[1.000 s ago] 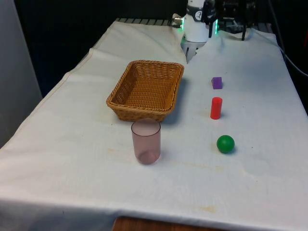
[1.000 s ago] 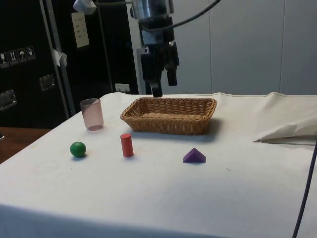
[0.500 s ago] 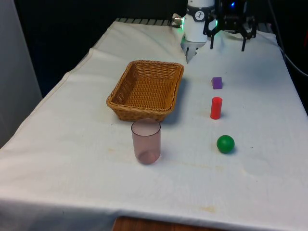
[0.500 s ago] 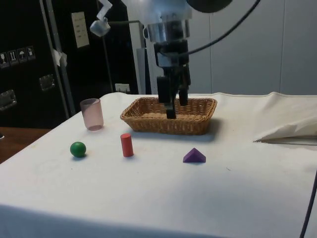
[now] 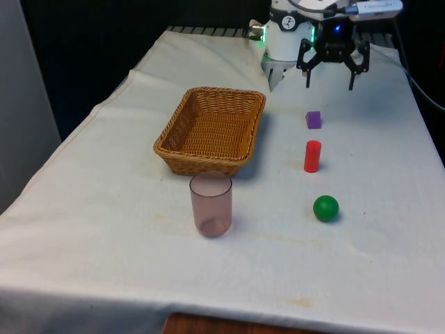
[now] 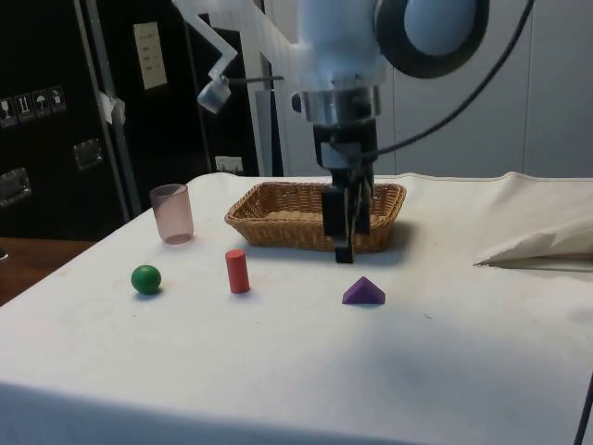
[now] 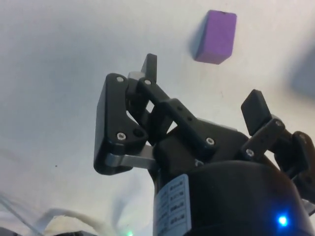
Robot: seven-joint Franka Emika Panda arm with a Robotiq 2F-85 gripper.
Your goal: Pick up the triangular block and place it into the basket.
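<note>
Side view, gripper point(image 6: 344, 243): black two-finger hand, fingers spread, hanging above the cloth just beside the block.
Triangular block point(image 6: 363, 292): purple, smooth-faced wedge, flat on the white cloth point(image 5: 104, 229), apart from the fingers.
Basket point(image 5: 212, 129): woven wicker, rectangular, near the block.
Cylinder point(image 5: 312, 156): red, upright.
Ball point(image 5: 325, 208): green, glossy.
Cup point(image 5: 211, 204): translucent pink, upright.

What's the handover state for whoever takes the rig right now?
Gripper: open, holding nothing, above the cloth just beyond the purple triangular block.
Block: on the cloth, untouched, at the far end of a row with the red cylinder and green ball.
Basket: to the front view's left of the block, nothing in it.
Done: approach only.
Left: lower over the block, grasp, lift, carry to the basket, release.
</note>
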